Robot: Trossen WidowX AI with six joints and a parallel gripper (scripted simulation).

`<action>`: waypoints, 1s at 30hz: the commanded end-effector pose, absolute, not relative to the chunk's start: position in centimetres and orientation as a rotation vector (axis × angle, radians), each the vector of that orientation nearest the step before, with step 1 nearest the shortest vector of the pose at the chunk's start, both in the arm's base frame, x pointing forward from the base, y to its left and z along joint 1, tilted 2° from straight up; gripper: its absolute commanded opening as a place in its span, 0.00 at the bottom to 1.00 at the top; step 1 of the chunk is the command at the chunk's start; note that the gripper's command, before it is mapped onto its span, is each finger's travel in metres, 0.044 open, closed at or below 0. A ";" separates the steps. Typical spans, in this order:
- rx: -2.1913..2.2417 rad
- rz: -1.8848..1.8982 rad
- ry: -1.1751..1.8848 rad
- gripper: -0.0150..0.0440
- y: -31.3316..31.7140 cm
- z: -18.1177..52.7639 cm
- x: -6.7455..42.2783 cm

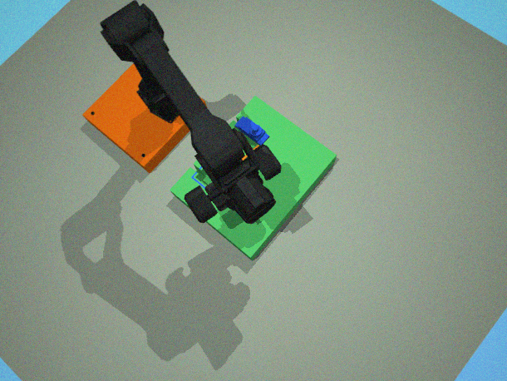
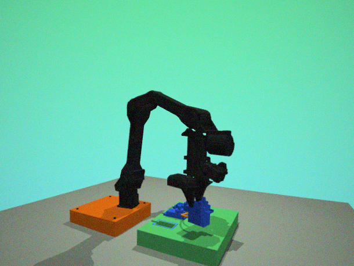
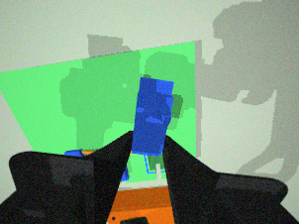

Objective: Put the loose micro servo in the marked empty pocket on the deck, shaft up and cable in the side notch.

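Observation:
My gripper (image 2: 195, 201) is shut on the loose blue micro servo (image 2: 199, 215) and holds it just above the green deck (image 2: 191, 232). In the wrist view the servo (image 3: 153, 116) stands between my two dark fingers, a little tilted. Its orange cable (image 2: 184, 215) shows beside it. The marked empty pocket (image 2: 165, 224), a blue outline, lies to the servo's left near the deck's front corner. In the wrist view the pocket (image 3: 155, 167) is partly hidden behind the fingers. In the top view my wrist hides the held servo, and only a corner of the pocket (image 1: 197, 176) shows.
A second blue servo (image 1: 248, 128) sits mounted on the deck near its far edge; it also shows behind the held one (image 2: 176, 211). My arm stands on an orange base plate (image 2: 110, 215) left of the deck. Grey table surrounds both.

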State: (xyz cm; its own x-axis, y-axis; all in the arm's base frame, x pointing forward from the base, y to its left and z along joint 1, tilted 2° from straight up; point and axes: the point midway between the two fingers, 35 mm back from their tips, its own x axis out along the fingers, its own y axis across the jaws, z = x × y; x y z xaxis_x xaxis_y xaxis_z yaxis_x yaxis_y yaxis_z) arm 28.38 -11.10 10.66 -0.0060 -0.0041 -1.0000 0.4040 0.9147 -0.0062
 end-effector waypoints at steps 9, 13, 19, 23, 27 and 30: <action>0.099 -0.111 1.576 0.25 -11.2 10.7 28.4; 0.099 -0.111 1.576 0.25 -11.1 10.7 27.9; 0.099 -0.111 1.578 0.25 -10.8 10.7 25.7; 0.099 -0.111 1.579 0.25 -10.6 10.7 23.9; 0.099 -0.111 1.580 0.25 -10.3 10.7 22.2; 0.099 -0.111 1.581 0.25 -10.2 10.7 20.8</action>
